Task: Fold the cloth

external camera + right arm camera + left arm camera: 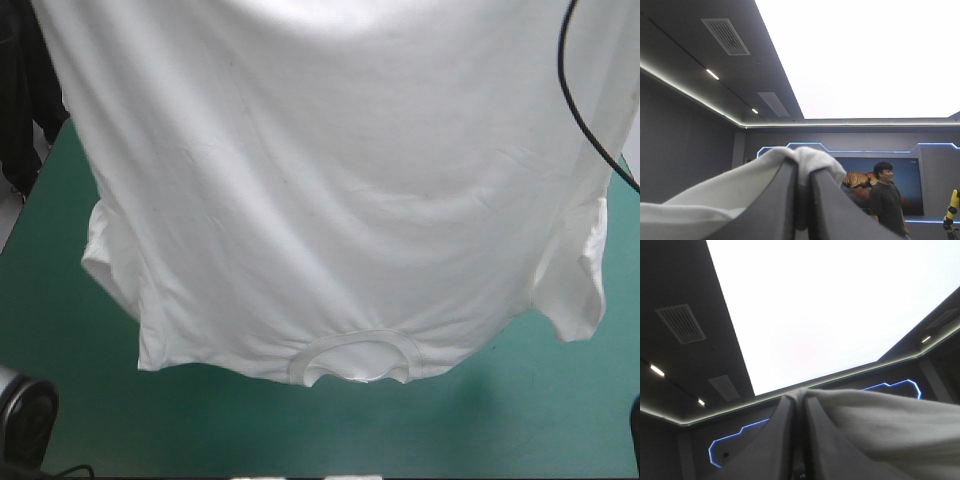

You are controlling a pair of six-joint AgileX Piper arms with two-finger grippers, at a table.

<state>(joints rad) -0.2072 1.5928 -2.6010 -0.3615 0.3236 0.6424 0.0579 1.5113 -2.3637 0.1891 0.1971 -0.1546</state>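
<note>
**Both arms raised, cloth hanging.** Your left gripper [796, 401] and right gripper [803, 171] are each pressed together on a pinch of the T-shirt [330, 200]. They hold it high, so it hangs as one open sheet over the teal-green cover [300, 435], probably to let its weight draw out creases before you lay it down. The collar [352, 358] hangs at 6 o'clock and the sleeves at 8 o'clock [108, 262] and 4 o'clock [578, 290]. The sheet hides the far half of the table, and you cannot tell whether the collar touches the cover.

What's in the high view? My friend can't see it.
A white T-shirt hangs spread wide and upside down, filling most of the view, its neck opening lowest and a short sleeve at each side. The teal-green table shows beneath it.
</note>
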